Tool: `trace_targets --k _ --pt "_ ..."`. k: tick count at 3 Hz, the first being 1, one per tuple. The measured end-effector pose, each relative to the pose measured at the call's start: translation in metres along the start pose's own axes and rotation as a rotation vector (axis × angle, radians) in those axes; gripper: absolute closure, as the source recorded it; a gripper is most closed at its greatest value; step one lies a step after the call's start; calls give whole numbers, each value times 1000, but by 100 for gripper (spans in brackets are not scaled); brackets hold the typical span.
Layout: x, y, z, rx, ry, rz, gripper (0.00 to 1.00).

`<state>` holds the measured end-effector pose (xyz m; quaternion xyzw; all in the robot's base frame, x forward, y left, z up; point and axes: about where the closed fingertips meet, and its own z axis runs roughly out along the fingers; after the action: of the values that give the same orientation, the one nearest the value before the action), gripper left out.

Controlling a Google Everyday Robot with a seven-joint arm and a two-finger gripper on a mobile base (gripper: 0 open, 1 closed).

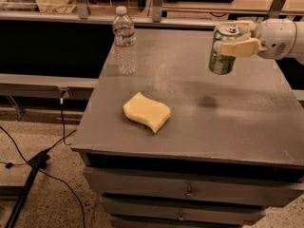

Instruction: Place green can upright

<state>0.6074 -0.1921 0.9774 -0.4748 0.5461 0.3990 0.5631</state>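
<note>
Your arm (284,36) reaches in from the right edge, roughly level, with the gripper (229,38) over the far right part of the table (247,127). Its fingers (237,47) are clamped around the green can (221,56) near the top. You have the can upright, silver end up, held clear of the surface above its shadow (207,101). The water bottle (125,41) and sponge (147,111) sit well apart to the left.
</note>
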Motion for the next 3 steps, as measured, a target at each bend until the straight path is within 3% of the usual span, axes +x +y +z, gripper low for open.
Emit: trace_targets --k 2,3 --pt "39 -2 -13 17 -44 19 100" --pt "47 -2 -16 20 -56 5 82"
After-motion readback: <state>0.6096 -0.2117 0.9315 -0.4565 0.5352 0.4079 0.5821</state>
